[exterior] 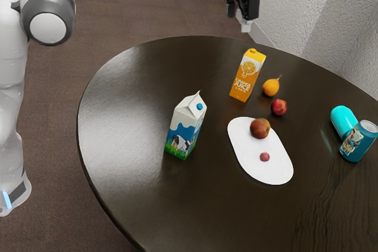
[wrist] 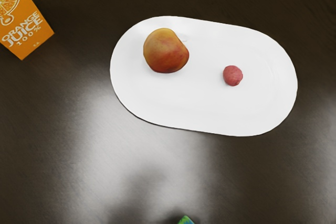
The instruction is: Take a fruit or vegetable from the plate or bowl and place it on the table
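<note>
High at the top of the exterior view, my gripper point(exterior: 241, 13) hangs above the table's far edge, its fingers apart and holding nothing. A white oval plate point(exterior: 276, 172) carries a large red-brown peach-like fruit point(exterior: 260, 128) at one end and a small pinkish-red fruit point(exterior: 264, 157) toward the other. In the wrist view the plate point(wrist: 205, 114) lies below my hand, with the larger fruit point(wrist: 165, 51) on the side nearer the orange juice and the small one point(wrist: 232, 75) apart from it.
On the dark round table point(exterior: 130, 110) stand a milk carton point(exterior: 185, 127) and an orange juice carton point(exterior: 247, 76). An orange pear-like fruit point(exterior: 271, 87) and a red fruit point(exterior: 279, 107) lie beyond the plate. A turquoise object point(exterior: 342, 120) and a can point(exterior: 358, 141) sit at the exterior view's right.
</note>
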